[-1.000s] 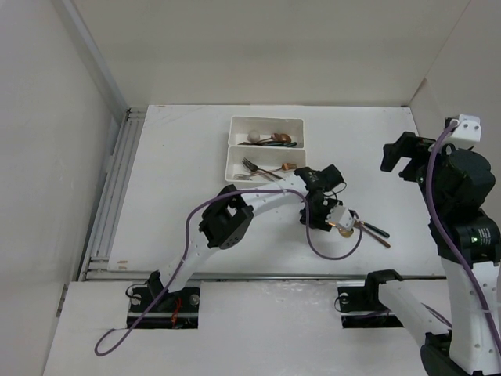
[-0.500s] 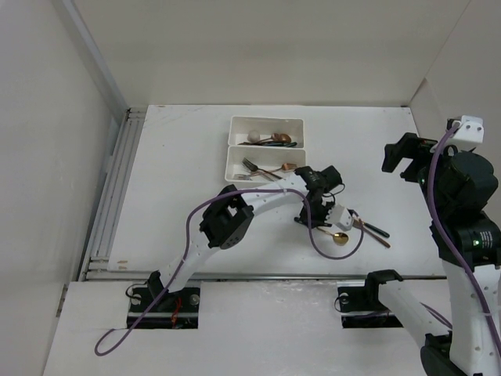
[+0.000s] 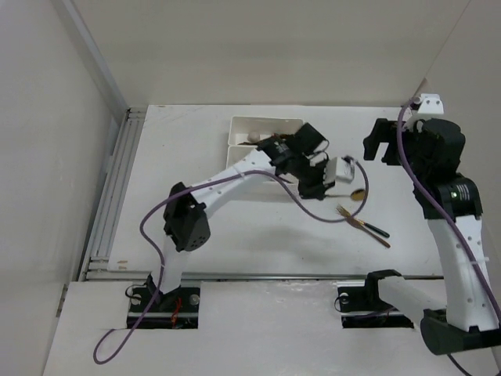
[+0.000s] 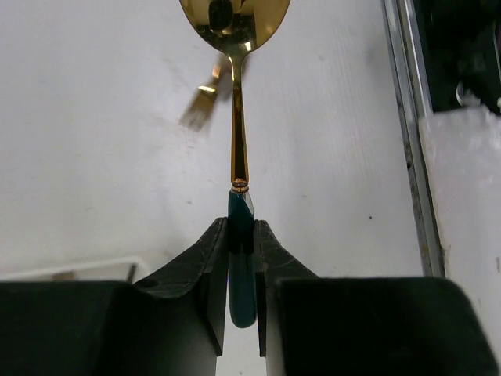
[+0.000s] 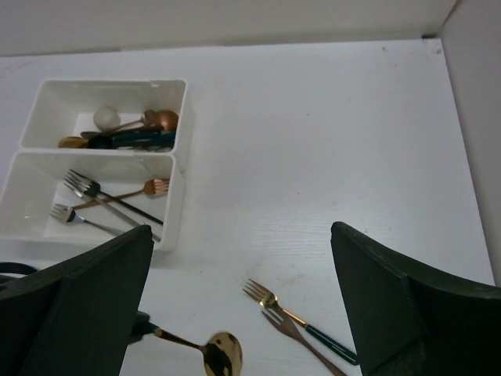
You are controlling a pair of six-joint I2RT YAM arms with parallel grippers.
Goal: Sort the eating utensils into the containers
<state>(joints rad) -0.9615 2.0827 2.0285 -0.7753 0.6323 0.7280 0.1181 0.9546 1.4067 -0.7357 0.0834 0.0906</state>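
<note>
- A far tray (image 5: pixel 55 110) and a near tray (image 5: pixel 35 196) are set on the counter (image 3: pixel 180 196), joined along their long sides, the one at 12 o'clock of the other.
- A heap of spoons (image 5: pixel 137 131) is laid in the far tray.
- Several forks (image 5: pixel 117 204) are laid crosswise in the near tray.
- Two loose forks (image 5: pixel 291 317) are left on the counter at 4 o'clock of the trays, lying against each other.
- A single spoon (image 4: pixel 237 117) is held by its handle end in the left claw (image 4: pixel 241 235), above the counter, at 12 o'clock of the loose forks.
</note>
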